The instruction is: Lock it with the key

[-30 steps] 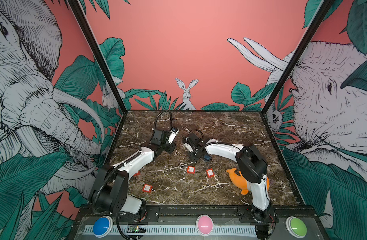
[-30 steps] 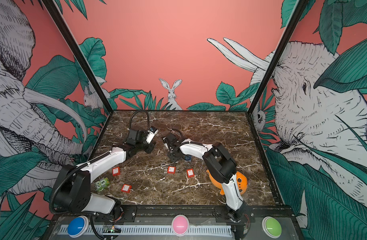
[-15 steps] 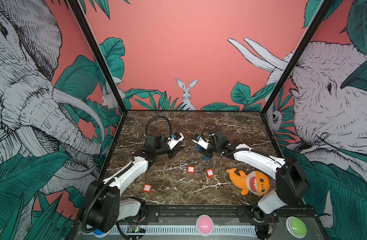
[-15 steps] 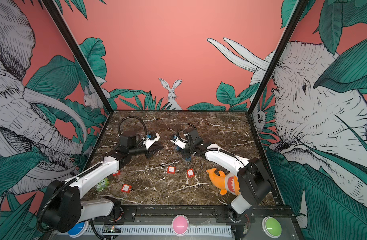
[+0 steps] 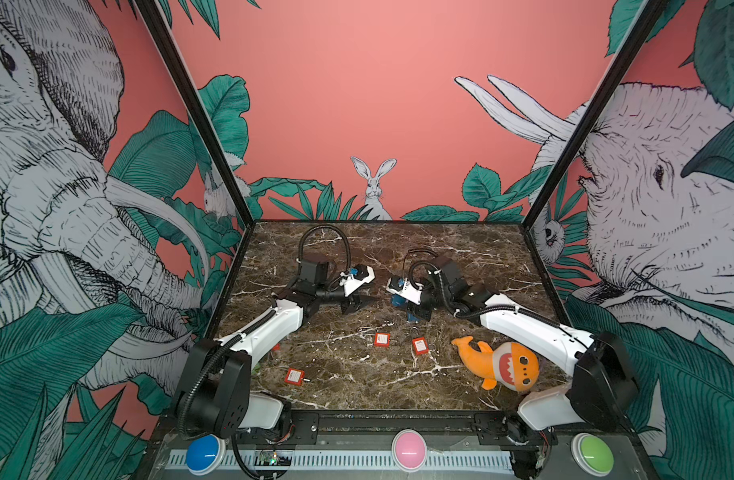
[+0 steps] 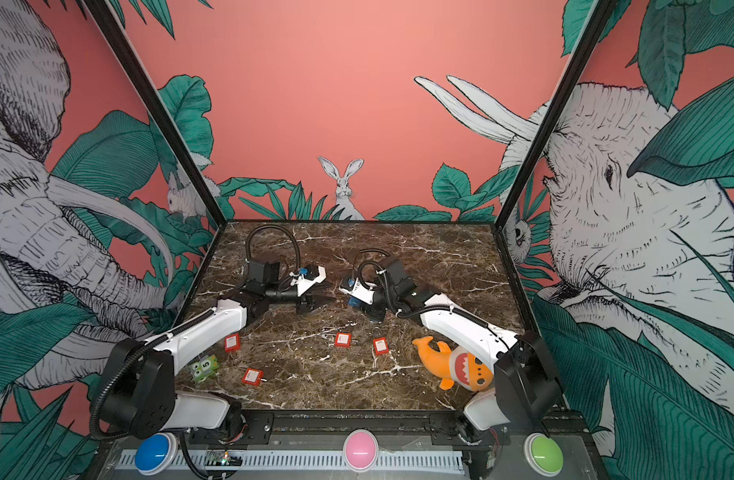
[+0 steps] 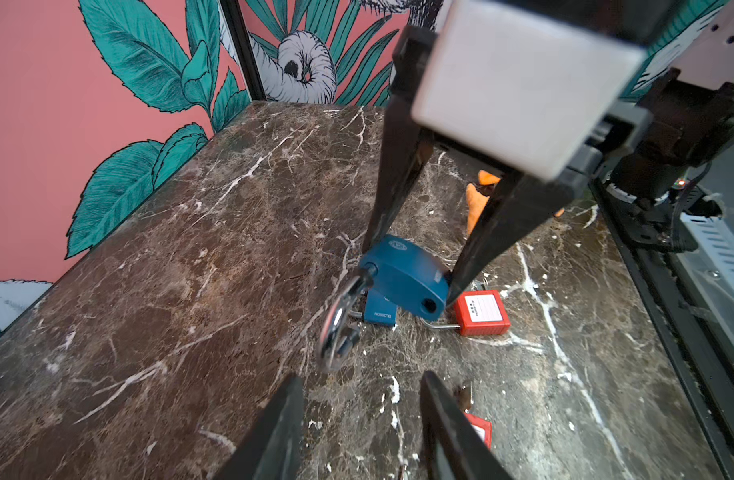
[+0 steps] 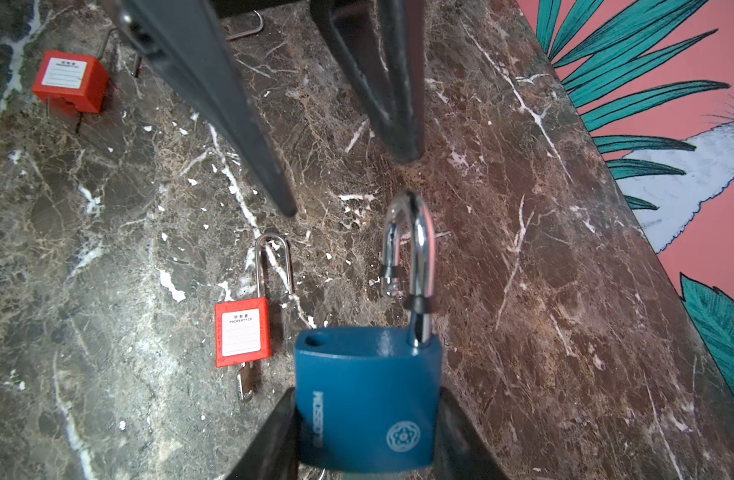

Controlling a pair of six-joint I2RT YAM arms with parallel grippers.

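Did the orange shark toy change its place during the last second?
No. The orange shark toy lies where it was, just right of the nearest red padlock.

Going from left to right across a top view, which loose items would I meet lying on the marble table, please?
In a top view: green number block → leftmost red padlock → frontmost red padlock → central red padlock → rightmost red padlock → orange shark plush.
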